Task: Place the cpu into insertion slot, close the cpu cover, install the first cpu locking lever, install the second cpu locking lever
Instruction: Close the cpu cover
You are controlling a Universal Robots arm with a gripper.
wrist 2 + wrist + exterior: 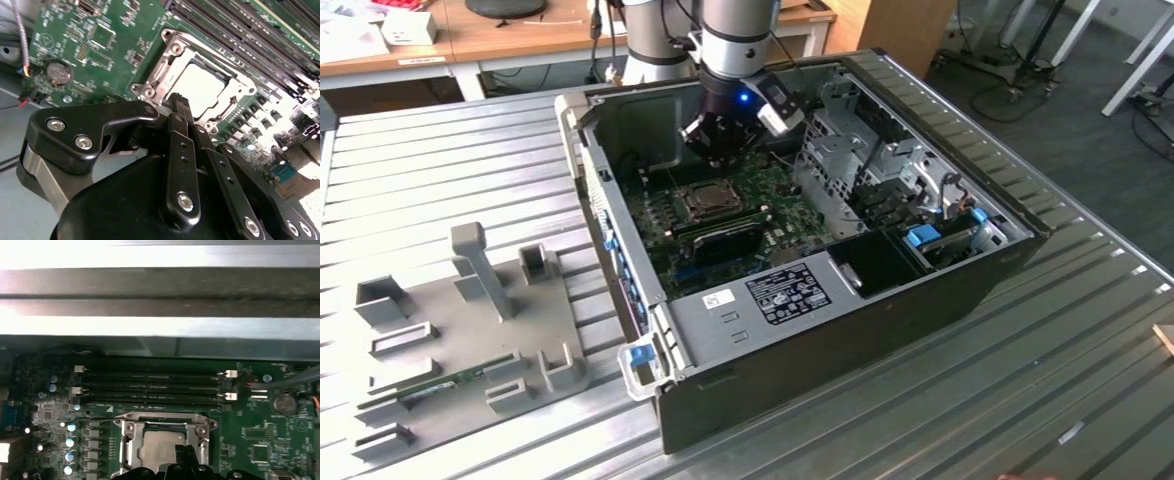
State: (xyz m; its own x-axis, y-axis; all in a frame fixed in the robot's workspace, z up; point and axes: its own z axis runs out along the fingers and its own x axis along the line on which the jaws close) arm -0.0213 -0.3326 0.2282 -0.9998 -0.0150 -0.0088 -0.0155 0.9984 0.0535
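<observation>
Seemingly at the lever stage: cpu sat in the insertion slot, centre-left of the exterior view, with the cpu cover apparently flat around it. Gripper was pinched closed on nothing, tip at the cover's edge, mid-frame in the second wrist view. Couldn't tell if either locking lever was latched. My read: step 3 called for a precise hook-and-press, clear of the board.
</observation>
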